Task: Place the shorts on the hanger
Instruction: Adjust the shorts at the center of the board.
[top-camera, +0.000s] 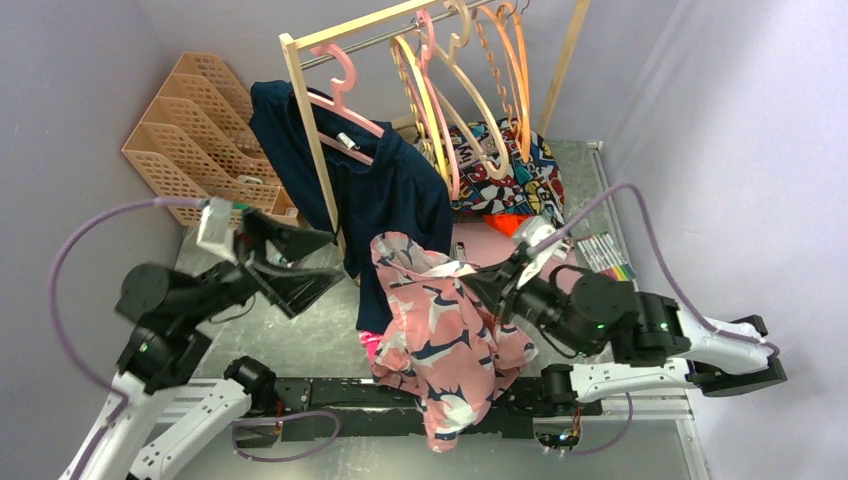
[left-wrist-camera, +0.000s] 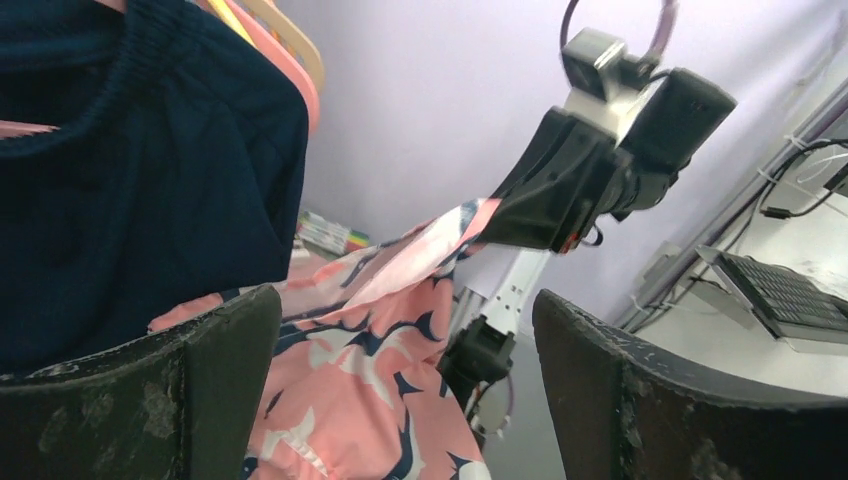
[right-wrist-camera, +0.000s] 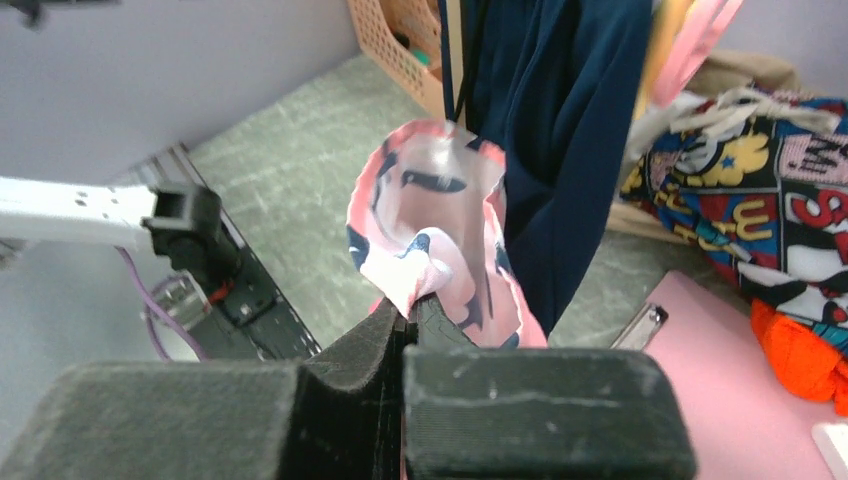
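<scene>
The right gripper (top-camera: 480, 284) is clamped shut on a fold of the shorts (top-camera: 440, 325) and holds them up off the table (top-camera: 300, 335). They dangle from that pinch with their long axis running down toward the near edge, the lowest cloth draped across the arm bases. The left gripper (top-camera: 315, 262) stands wide open with nothing in it, off to the shorts' left and apart from them, its jaws facing the cloth. I'd say it is the free one for the next grab. The hanger (top-camera: 410, 85), as best I can tell the pale yellow one, is up on the rail (top-camera: 375, 38) behind, well apart from the shorts, so they would need to go up and away from the bases. Room is tight there. A navy garment (top-camera: 400, 200) hangs just beside the shorts on the rail side and may be touching them. The wooden post (top-camera: 308, 140) stands between the left gripper and the hangers. To the near side the space looks open.
</scene>
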